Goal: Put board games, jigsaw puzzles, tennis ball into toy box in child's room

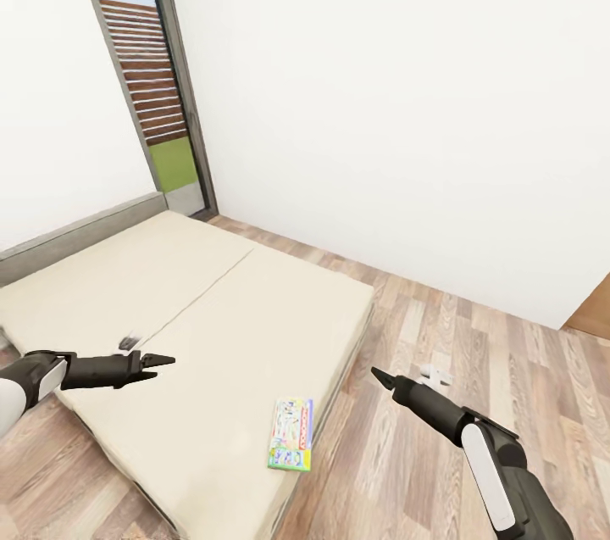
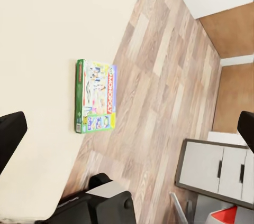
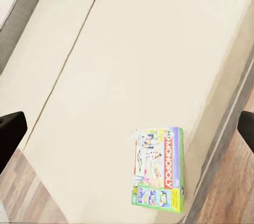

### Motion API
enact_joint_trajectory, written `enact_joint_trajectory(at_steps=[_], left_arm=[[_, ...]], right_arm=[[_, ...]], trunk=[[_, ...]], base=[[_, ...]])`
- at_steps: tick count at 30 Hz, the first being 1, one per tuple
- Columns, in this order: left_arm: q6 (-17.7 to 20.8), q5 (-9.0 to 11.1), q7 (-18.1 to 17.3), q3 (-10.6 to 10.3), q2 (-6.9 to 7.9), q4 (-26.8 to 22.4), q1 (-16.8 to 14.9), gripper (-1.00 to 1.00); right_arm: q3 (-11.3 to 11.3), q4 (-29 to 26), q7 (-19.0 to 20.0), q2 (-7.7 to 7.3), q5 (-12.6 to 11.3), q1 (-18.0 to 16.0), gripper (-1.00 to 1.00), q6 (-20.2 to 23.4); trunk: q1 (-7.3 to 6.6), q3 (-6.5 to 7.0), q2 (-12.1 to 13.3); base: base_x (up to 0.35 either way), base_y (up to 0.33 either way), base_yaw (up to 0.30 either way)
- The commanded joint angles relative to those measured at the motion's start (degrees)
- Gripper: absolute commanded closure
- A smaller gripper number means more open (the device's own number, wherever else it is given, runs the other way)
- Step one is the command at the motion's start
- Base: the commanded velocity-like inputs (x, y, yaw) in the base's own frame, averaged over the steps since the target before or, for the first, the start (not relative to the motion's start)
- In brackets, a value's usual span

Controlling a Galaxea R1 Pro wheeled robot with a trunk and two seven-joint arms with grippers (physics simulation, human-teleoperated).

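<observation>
one board game [image 1: 291, 435], lying flat on the bed [image 1: 212, 311] near its floor-side edge. left gripper [image 1: 161, 361] above the mattress, right gripper [image 1: 381, 377] above the wood floor [image 1: 440, 336]; both empty, jaws apart in the wrist views.

The long beige cloth mattress of the bed [image 1: 212, 311] looks matt and smooth. Beside it, the brown wood-plank floor [image 1: 457, 370] shows grain. On the mattress, the flat printed cardboard board game box [image 1: 291, 434] looks smooth.
</observation>
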Motion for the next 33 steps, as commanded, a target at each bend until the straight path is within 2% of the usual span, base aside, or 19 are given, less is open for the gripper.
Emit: enact_joint_trajectory(at_steps=[1, 6, 17, 24, 33], left_arm=[[0.45, -0.55, -0.17, 0.48, 0.0, 0.02, -0.07, -1.0], [0.45, -0.59, -0.08, 0.48, 0.0, 0.02, -0.07, -1.0], [0.43, -0.4, -0.24, 0.48, 0.0, 0.02, -0.07, -1.0], [0.45, -0.39, -0.28, 0.48, 0.0, 0.02, -0.07, -1.0], [0.43, -0.41, -0.26, 0.48, 0.0, 0.02, -0.07, -1.0]], right_arm=[[-0.1, -0.05, 0.13, 0.01, -0.2, -0.04, -1.0, 0.33], [-0.1, -0.02, 0.13, 0.01, -0.28, -0.04, -1.0, -0.74], [-0.02, -0.04, 0.25, 0.01, -0.24, -0.04, -1.0, -1.11], [-0.01, -0.09, 0.35, 0.01, -0.27, -0.04, -1.0, -1.09], [-0.01, -0.1, 0.4, 0.01, -0.22, -0.04, -1.0, -1.15]], trunk=[[0.04, -0.09, -0.11], [0.04, -0.02, -0.11], [0.04, 0.0, -0.11], [0.04, 0.02, -0.11], [0.04, 0.03, -0.11]], base=[[0.01, -0.013, 0.236], [0.041, -0.045, 0.173], [0.029, -0.037, 0.024], [0.002, -0.172, 0.096], [0.0, -0.032, 0.079]])
